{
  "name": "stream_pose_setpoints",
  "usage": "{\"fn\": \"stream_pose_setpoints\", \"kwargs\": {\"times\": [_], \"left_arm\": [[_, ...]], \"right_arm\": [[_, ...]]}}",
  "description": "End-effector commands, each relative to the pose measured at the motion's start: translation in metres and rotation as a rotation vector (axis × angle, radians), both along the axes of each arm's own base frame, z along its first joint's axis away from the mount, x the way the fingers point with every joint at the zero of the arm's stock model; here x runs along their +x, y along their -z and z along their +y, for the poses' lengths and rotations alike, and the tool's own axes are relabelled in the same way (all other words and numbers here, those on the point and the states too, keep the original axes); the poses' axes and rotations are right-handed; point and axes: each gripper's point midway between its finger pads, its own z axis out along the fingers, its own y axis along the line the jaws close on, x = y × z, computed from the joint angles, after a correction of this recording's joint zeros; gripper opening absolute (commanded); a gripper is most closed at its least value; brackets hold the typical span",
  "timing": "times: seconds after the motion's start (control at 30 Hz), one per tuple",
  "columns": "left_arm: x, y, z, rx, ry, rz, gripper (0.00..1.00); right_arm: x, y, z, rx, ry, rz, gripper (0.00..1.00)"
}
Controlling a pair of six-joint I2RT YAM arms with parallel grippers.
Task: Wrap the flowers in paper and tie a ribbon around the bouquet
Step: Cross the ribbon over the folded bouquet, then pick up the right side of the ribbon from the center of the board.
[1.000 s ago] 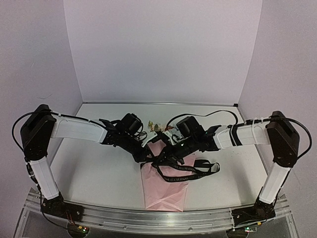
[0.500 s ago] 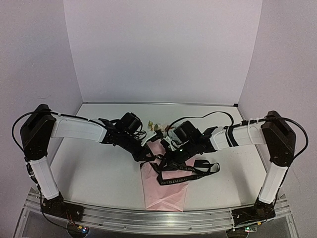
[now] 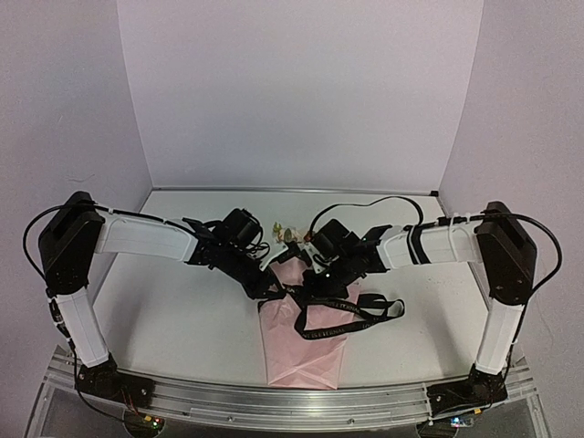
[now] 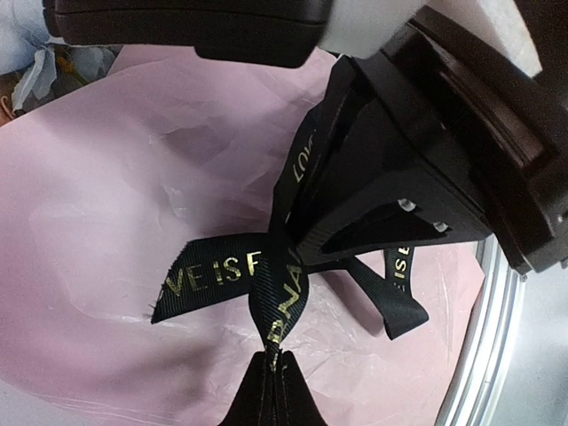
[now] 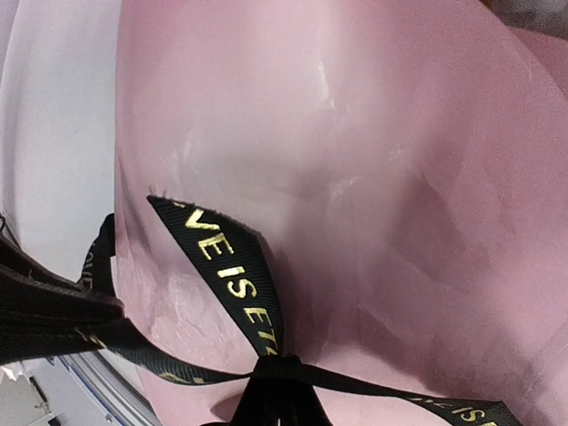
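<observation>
Black gold-lettered ribbon [image 4: 222, 271] crosses the pink paper cone [image 3: 301, 351], flower heads [image 3: 290, 234] poking out.

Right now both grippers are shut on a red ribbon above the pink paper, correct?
No, the ribbon is black, not red; the left wrist view shows it. Both the left gripper and right gripper are shut on it above the pink paper.

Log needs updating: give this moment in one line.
left gripper: shut on ribbon | right gripper: shut on ribbon | bouquet: wrapped, lying flat
</observation>
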Motion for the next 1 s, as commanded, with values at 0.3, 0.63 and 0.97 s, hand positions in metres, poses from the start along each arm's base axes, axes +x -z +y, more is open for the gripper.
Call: {"fn": "stream_pose_setpoints", "kwargs": {"times": [0.3,0.63,0.97], "left_arm": [[0.003,0.007,-0.004,0.031,-0.011,0.054,0.09],[-0.01,-0.001,-0.004,0.054,0.011,0.017,0.13],[-0.033,-0.004,-0.013,0.127,0.05,-0.07,0.13]], "right_arm": [[-0.001,-0.021,-0.007,0.0,-0.011,-0.092,0.25],[-0.012,-0.047,-0.023,0.044,-0.005,-0.14,0.37],[-0.021,-0.049,-0.053,-0.025,0.01,-0.171,0.39]]}}
